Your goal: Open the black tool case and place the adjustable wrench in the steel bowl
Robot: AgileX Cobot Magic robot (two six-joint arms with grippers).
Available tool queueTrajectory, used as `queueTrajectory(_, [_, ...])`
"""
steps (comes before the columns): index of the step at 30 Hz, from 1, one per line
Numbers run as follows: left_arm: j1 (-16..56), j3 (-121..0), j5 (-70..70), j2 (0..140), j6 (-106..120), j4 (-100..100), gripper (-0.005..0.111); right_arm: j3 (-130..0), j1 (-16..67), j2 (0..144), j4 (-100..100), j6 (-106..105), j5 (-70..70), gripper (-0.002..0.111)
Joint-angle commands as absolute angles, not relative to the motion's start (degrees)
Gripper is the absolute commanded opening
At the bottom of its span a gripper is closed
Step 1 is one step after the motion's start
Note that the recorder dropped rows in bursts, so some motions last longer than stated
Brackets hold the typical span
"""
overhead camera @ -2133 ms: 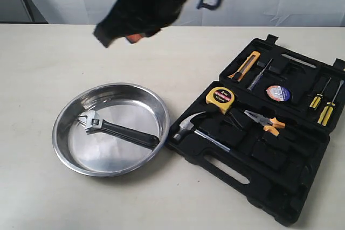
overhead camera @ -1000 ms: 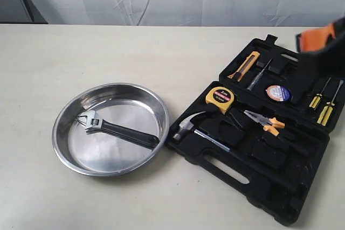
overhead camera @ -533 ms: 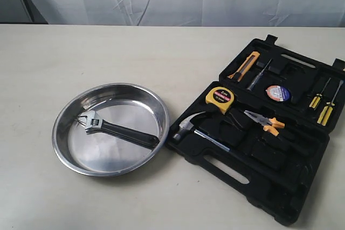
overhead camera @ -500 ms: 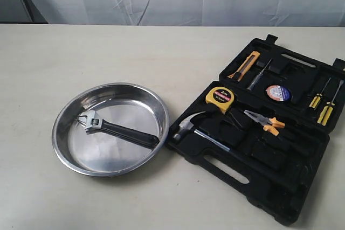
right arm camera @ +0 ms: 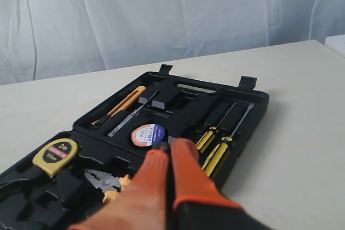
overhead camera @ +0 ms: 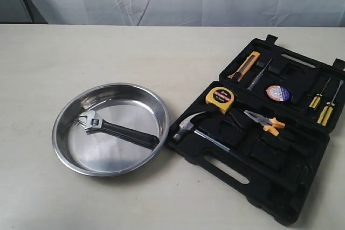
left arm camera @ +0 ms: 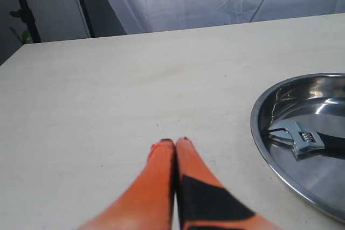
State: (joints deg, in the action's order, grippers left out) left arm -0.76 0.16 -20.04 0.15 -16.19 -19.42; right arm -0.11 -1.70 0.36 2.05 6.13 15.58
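The black tool case lies open flat on the right of the table, also seen in the right wrist view. The adjustable wrench, silver head and black handle, rests inside the steel bowl on the left; its head and the bowl also show in the left wrist view. My left gripper is shut and empty above bare table beside the bowl. My right gripper is shut and empty short of the case. Neither arm shows in the exterior view.
The case holds a yellow tape measure, a hammer, orange-handled pliers, a utility knife, a tape roll and two yellow screwdrivers. A white curtain hangs behind the table.
An arm that hung over the table's back two seconds ago swept to the right edge and left the exterior view. Wrench, bowl and case have not moved.
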Motion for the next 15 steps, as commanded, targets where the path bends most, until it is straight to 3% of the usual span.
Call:
queueTrajectory(1, [-0.99, 0.00, -19.46, 0.00, -16.34, -19.65, 0.000, 0.00, -1.97, 0.00, 2.25, 6.14, 15.73, -0.001])
queueTrajectory(15, [-0.99, 0.00, -19.46, 0.00, -16.34, -19.65, 0.000, 0.00, -1.97, 0.00, 2.13, 6.10, 15.39, -0.001])
